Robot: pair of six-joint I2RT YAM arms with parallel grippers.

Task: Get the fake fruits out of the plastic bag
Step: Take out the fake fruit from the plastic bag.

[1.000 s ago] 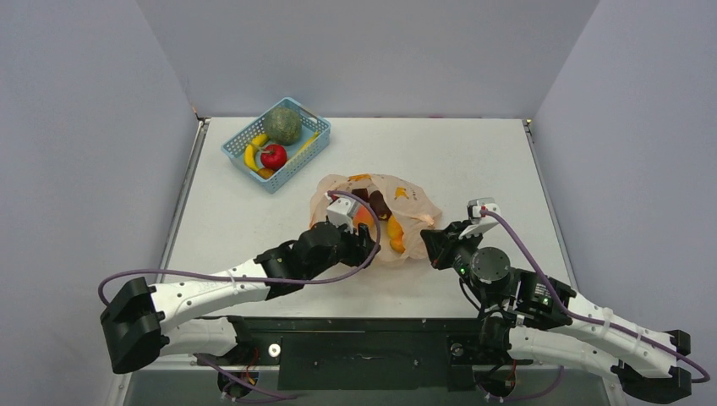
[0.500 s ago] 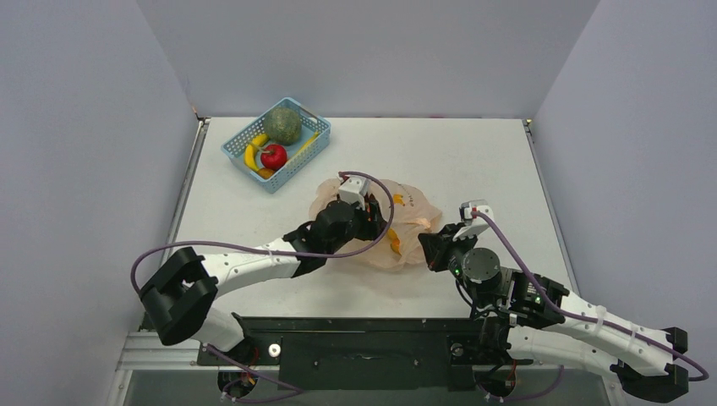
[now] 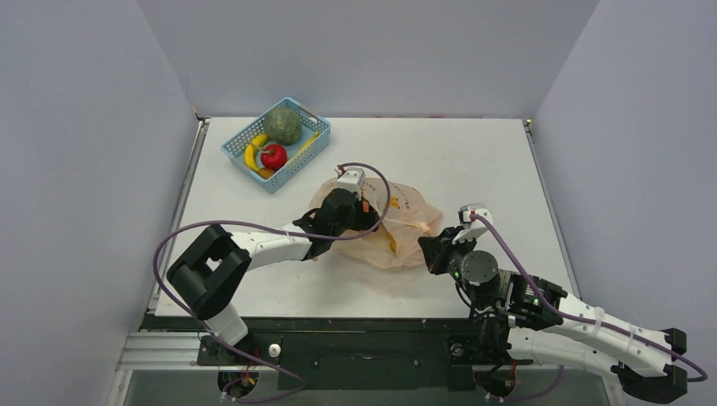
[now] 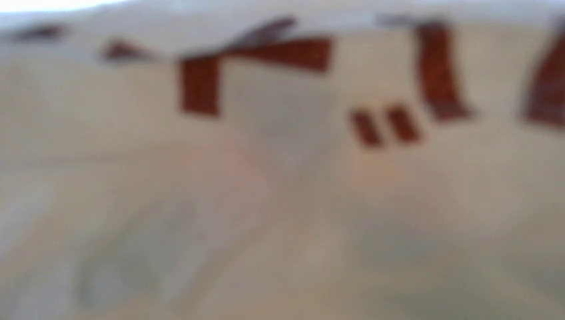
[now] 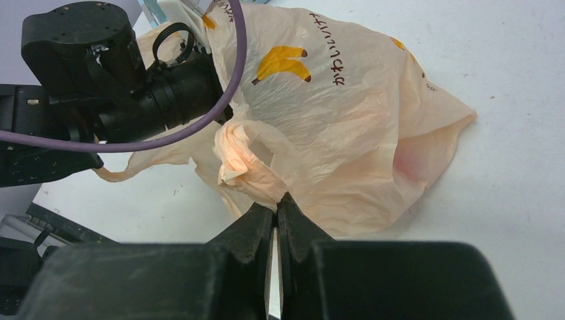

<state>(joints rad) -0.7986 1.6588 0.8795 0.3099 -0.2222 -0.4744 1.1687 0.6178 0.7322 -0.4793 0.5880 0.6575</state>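
The pale-orange plastic bag (image 3: 409,218) with banana prints lies mid-table; it also shows in the right wrist view (image 5: 333,113). My left gripper (image 3: 370,216) is pushed into the bag's mouth, its fingers hidden. The left wrist view is filled with blurred bag film (image 4: 280,167) and dark lettering. My right gripper (image 3: 429,248) (image 5: 276,203) is shut on a bunched fold of the bag's near edge. Of the fake fruits, a yellow-orange piece (image 3: 391,244) shows through the film, and a pink blur (image 5: 408,164) shows in the bag's right corner.
A blue mesh basket (image 3: 317,142) at the back left holds a big green ball (image 3: 281,125), a red apple (image 3: 273,156) and a banana (image 3: 251,157). The left arm's purple cable (image 3: 385,190) loops over the bag.
My left arm has stretched forward and its gripper has gone deeper into the bag, which now covers the fruits seen before. My right gripper has stayed in place, still on the bag's edge.
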